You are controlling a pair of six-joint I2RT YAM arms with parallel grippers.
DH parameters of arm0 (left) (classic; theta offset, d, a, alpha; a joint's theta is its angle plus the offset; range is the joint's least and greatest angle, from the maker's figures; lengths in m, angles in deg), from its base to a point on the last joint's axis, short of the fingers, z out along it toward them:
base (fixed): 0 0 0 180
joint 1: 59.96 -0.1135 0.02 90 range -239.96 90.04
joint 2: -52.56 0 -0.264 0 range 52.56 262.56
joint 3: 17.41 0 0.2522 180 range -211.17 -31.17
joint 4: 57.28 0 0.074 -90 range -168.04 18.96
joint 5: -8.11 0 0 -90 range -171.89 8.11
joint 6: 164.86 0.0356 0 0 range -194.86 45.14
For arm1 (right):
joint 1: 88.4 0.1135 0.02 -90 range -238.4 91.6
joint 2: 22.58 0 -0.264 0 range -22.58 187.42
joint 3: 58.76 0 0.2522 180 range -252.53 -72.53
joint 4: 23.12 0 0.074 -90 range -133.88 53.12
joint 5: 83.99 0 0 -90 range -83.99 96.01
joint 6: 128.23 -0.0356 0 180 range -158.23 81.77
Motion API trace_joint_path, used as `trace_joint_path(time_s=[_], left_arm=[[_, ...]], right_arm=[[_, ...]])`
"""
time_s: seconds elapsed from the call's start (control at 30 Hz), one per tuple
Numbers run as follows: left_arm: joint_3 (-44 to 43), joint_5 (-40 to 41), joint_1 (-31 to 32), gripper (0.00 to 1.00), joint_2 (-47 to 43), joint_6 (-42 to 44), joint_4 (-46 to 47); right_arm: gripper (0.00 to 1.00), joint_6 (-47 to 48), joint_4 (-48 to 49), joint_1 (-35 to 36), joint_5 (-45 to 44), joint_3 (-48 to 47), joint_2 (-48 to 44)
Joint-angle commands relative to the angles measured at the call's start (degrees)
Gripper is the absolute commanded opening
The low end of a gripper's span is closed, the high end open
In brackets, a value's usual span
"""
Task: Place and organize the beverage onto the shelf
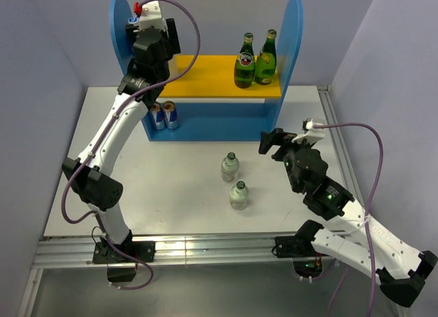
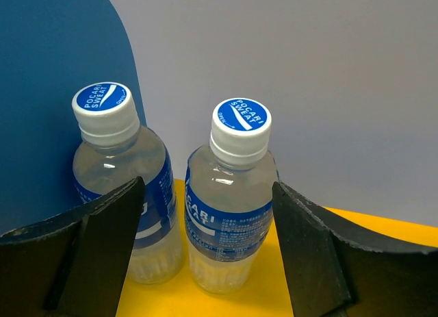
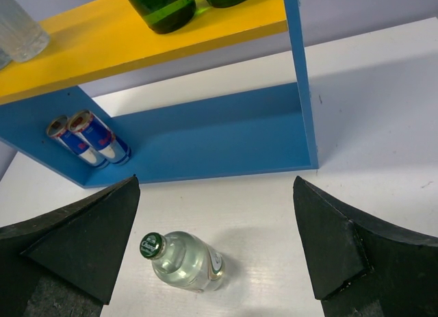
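Left wrist | left gripper stood wide apart, holding nothing, capped bottle between its fingers | risk: on withdrawal a finger could clip neighbouring bottle, toppling it | right gripper gaped empty.

White table, pale lilac walls, metal rails along near edge.
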Motion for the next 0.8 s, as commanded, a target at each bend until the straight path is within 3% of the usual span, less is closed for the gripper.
trace_joint_path(time_s=[0.0, 0.07, 0.23, 0.33, 0.53, 0.63, 0.77], left_arm=[[-2.23, 0.95, -0.66, 0.81, 0.40, -0.34, 1.72], [-1.97, 1.12, -0.58, 0.82, 0.23, -0.43, 1.98], [0.92, 0.51, -0.40, 0.99, -2.67, -1.04, 1.28], [8.20, 0.16, 1.53, 0.99, -8.28, 0.62, 3.64], [24.73, -2.21, 8.47, 0.99, -21.73, 0.81, 6.38], [34.57, -7.99, 11.63, 0.99, -28.76, -1.30, 7.25], [54.83, -14.51, 16.90, 0.99, -36.06, -1.74, 12.96]], right_arm=[[1.00, -0.46, 1.63, 0.19, -1.06, -0.07, 0.00], [1.00, -0.46, 1.63, 0.10, -1.06, 0.11, 0.09], [1.00, -0.54, 1.81, 0.11, -1.15, 0.11, 0.26], [1.00, -0.46, 1.98, 0.19, -1.06, 0.20, 0.52], [1.00, -0.63, 2.25, 0.11, -0.54, 0.11, 1.32], [1.00, -1.07, 2.42, 0.11, -0.36, 0.37, 1.32], [1.00, -1.69, 1.98, 0.11, 0.61, 0.46, 1.58]])
